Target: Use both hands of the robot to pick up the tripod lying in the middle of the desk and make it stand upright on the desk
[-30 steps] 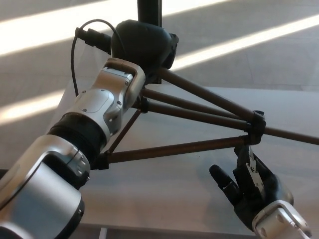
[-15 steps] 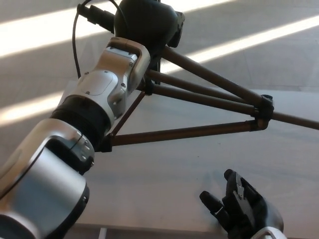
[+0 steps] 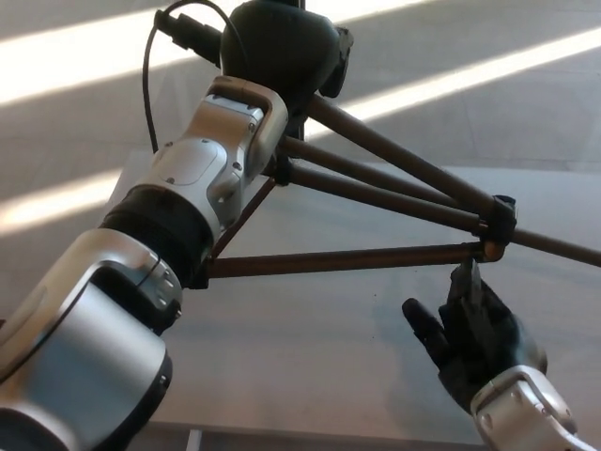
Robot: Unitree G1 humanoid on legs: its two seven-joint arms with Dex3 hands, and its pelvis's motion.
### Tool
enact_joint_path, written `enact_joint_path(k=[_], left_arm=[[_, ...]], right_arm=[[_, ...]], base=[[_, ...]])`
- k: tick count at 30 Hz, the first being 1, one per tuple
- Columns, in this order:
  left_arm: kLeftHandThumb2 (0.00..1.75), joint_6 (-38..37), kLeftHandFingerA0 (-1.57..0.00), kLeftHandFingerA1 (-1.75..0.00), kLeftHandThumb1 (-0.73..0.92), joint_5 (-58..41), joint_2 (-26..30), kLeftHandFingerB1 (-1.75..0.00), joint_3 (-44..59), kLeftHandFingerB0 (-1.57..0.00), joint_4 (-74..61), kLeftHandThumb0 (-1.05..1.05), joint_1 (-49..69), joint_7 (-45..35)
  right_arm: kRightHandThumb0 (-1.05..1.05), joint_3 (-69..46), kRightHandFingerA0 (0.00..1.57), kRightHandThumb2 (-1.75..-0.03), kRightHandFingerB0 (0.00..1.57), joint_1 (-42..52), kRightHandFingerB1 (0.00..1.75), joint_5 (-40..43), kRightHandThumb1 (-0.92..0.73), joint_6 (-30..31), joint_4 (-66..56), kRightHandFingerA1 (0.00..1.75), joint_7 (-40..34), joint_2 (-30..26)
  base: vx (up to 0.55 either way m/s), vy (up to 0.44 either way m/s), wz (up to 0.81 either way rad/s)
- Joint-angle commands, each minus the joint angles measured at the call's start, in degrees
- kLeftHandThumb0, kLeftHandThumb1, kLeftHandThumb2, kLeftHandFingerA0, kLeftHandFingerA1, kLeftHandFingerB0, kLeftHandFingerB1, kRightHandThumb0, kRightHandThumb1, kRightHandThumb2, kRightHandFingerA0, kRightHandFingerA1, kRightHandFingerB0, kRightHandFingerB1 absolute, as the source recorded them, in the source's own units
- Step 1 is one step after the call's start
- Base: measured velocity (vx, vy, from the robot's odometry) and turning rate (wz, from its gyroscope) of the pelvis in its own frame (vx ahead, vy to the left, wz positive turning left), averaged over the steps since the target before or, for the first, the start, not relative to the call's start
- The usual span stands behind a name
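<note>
The tripod (image 3: 385, 193) is lifted off the desk, its brown legs spreading from the upper middle down to the right. My left hand (image 3: 282, 52) is shut on the tripod's top near the picture's upper edge, with the silver left forearm (image 3: 202, 178) running down to the lower left. My right hand (image 3: 474, 324) is open at the lower right, fingers raised just below the black leg joint (image 3: 496, 228). One fingertip reaches the lower brace (image 3: 347, 258); whether it touches I cannot tell.
The pale desk (image 3: 319, 348) lies under the tripod, its far edge running behind the legs. Beyond it is floor with bright sunlit stripes (image 3: 451, 85). A black cable (image 3: 150, 94) loops off the left wrist.
The right hand dropped low, then rose again to just under the leg joint. The left hand lifted the tripod's top slightly higher.
</note>
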Motion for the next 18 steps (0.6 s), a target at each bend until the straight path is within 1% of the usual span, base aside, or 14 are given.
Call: enact_joint_path(k=[1,2,3,4,5,8,9,10,11,12,13,14,15,18], left_arm=[[0.91,0.1,-0.93,-1.56,0.58,-0.9,-0.1,-1.06,1.0,-0.82,-1.0,-0.25,-0.6,2.2],[0.89,0.1,-0.91,-1.55,0.6,-0.7,-0.1,-1.0,0.9,-0.78,-0.9,-0.22,-0.7,2.3],[0.89,0.0,-0.91,-1.59,0.58,-0.8,-0.3,-1.06,1.0,-0.81,-0.8,-0.22,-0.9,2.4],[0.89,-0.4,-0.91,-1.59,0.58,-1.2,-0.3,-1.06,1.4,-0.81,-0.8,-0.22,-0.8,2.6],[0.91,-0.3,-0.91,-1.45,0.6,-1.1,-0.2,-0.99,1.4,-0.79,-0.7,-0.21,-1.0,2.1],[0.91,-0.1,-0.91,-1.48,0.59,-0.9,-0.5,-0.95,1.3,-0.8,-0.6,-0.2,-1.4,2.0],[0.93,-0.3,-0.92,-1.52,0.58,-1.0,-0.6,-1.01,1.3,-0.83,-0.6,-0.24,-1.5,2.1],[0.94,0.1,-0.92,-1.48,0.6,-0.8,-0.6,-0.97,1.2,-0.82,-0.6,-0.24,-1.6,1.8],[0.93,0.0,-0.92,-1.48,0.59,-0.8,-0.6,-0.95,1.2,-0.79,-0.6,-0.21,-1.6,1.8],[0.93,0.1,-0.91,-1.4,0.6,-0.8,-0.6,-0.92,1.2,-0.8,-0.5,-0.22,-1.9,1.4],[0.93,0.0,-0.93,-1.45,0.58,-0.7,-0.6,-0.92,1.2,-0.8,-0.4,-0.21,-2.1,1.7],[0.93,-0.1,-0.92,-1.38,0.59,-0.7,-0.6,-0.91,1.2,-0.81,-0.3,-0.22,-2.2,1.9],[0.92,0.0,-0.92,-1.38,0.59,-0.6,-0.8,-0.89,1.1,-0.8,-0.1,-0.22,-2.5,1.9],[0.9,0.3,-0.94,-1.36,0.62,-0.4,-0.9,-0.87,1.0,-0.79,0.0,-0.23,-2.9,1.2]], right_arm=[[-0.38,-3.7,0.03,-1.01,0.0,-5.5,0.5,2.5,-0.41,-2.6,2.5,0.54,3.5,4.6],[-0.38,-4.5,0.03,-1.01,0.0,-6.3,0.5,2.4,-0.42,-2.3,3.1,0.54,3.4,4.8],[-0.87,-5.1,0.05,-0.91,0.07,-6.7,0.39,2.5,-0.58,-2.0,3.5,0.52,2.9,5.0],[-0.87,-5.5,0.05,-0.91,0.07,-7.0,0.39,2.3,-0.58,-1.7,3.7,0.52,2.8,5.4],[-0.77,-4.9,0.03,-0.94,0.07,-6.6,0.3,1.3,-0.57,-0.7,4.4,0.48,2.8,5.7],[-0.84,-4.2,0.03,-0.95,0.09,-5.6,0.27,0.6,-0.59,0.9,4.9,0.45,2.8,5.6],[-0.81,-3.1,0.01,-0.97,0.09,-4.5,0.26,-0.2,-0.58,1.8,5.9,0.38,3.5,5.5],[-0.81,-2.7,0.01,-0.98,0.09,-4.0,0.22,-0.3,-0.58,2.1,6.6,0.35,3.9,5.7],[-0.77,-2.7,0.0,-0.99,0.02,-3.8,0.21,-0.1,-0.56,2.1,6.8,0.34,4.3,5.7],[-0.88,-2.5,0.01,-0.98,0.12,-3.0,0.1,0.2,-0.6,2.4,7.6,0.27,5.2,6.1],[-0.89,-2.5,0.01,-0.96,0.12,-2.5,0.09,0.7,-0.58,2.6,8.2,0.23,5.6,6.5],[-0.9,-2.3,0.0,-0.96,0.11,-1.9,0.08,0.7,-0.57,2.8,8.8,0.23,6.0,6.8],[-0.97,-2.1,0.0,-0.95,0.06,-1.3,0.03,1.2,-0.6,3.5,9.7,0.13,6.8,7.0],[-0.93,-1.9,0.0,-0.95,0.02,-0.8,0.06,1.1,-0.58,3.8,10.4,0.15,7.5,7.3]], base=[[0.0,0.0,0.0],[0.0,0.0,0.0],[0.0,0.0,0.0],[0.0,0.0,0.0],[0.0,0.0,0.0],[0.0,0.0,0.0],[0.0,0.0,0.0],[0.0,0.0,0.0],[0.0,0.0,0.0],[0.0,0.0,0.0],[0.0,0.0,0.0],[0.0,0.0,0.0],[0.0,0.0,0.0],[0.0,0.0,0.0]])
